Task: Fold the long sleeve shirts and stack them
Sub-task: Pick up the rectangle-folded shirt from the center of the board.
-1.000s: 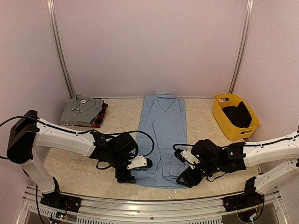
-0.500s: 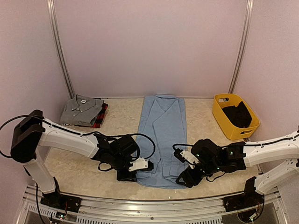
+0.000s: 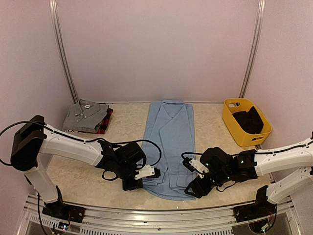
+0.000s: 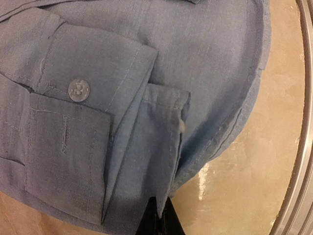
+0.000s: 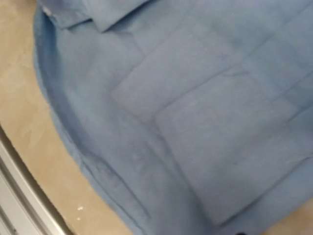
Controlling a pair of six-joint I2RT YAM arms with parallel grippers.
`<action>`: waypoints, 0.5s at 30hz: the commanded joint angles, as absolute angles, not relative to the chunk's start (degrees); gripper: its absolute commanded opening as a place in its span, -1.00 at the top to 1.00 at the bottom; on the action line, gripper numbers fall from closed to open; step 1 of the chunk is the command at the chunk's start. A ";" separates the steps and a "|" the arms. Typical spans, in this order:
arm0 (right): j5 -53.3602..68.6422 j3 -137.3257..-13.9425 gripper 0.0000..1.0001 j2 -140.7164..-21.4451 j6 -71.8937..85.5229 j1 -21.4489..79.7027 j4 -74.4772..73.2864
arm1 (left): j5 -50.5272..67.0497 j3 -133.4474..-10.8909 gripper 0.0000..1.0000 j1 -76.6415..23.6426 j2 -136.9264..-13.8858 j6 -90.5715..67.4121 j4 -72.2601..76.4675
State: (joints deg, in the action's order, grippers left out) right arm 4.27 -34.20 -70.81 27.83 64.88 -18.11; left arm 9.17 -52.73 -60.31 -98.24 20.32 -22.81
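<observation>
The light blue long sleeve shirt (image 3: 168,142) lies flat down the table's middle, collar at the far end and sleeves folded in. My left gripper (image 3: 139,183) is at its near left corner, shut on a pinch of the hem beside the buttoned cuff (image 4: 78,90). Its black fingertips (image 4: 149,223) hold the cloth (image 4: 122,98) between them. My right gripper (image 3: 192,187) is at the near right corner, low over the blue cloth (image 5: 195,98). Its fingers are hidden in the wrist view. A folded grey shirt (image 3: 84,115) lies on the red-and-black plaid shirt (image 3: 106,122) at the back left.
A yellow basket (image 3: 234,125) holding dark cloth (image 3: 249,121) stands at the back right. The metal rail (image 4: 298,147) of the table's near edge runs close to both grippers. Pale walls close in the back and sides.
My left gripper has moved down to the shirt's near left corner and shut on the hem. The near hem has bunched slightly. The right arm has barely moved.
</observation>
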 commanded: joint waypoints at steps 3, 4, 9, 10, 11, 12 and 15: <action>0.50 -35.38 -0.35 -70.82 26.36 69.51 -17.40 | 12.18 -51.74 1.00 -60.39 -94.23 20.42 -28.91; -1.00 -36.02 -0.36 -71.39 25.96 70.50 -17.62 | 12.14 -51.80 1.00 -60.20 -94.08 20.61 -28.99; -3.55 -38.76 -0.40 -76.97 23.56 75.25 -17.81 | 13.09 -52.45 1.00 -59.02 -94.35 21.56 -29.85; -4.23 -39.47 -0.40 -78.57 23.10 75.91 -18.01 | 13.41 -52.47 1.00 -58.84 -94.43 21.72 -29.94; -4.95 -40.07 -0.40 -79.97 22.66 76.45 -18.24 | 13.75 -52.59 1.00 -58.66 -94.54 21.79 -30.09; -5.14 -40.68 -0.39 -81.48 22.20 76.85 -18.46 | 14.07 -52.64 1.00 -58.51 -94.70 21.87 -30.19; -5.93 -42.01 -0.38 -85.03 21.03 77.29 -18.81 | 14.61 -52.52 1.00 -58.28 -94.83 22.18 -30.32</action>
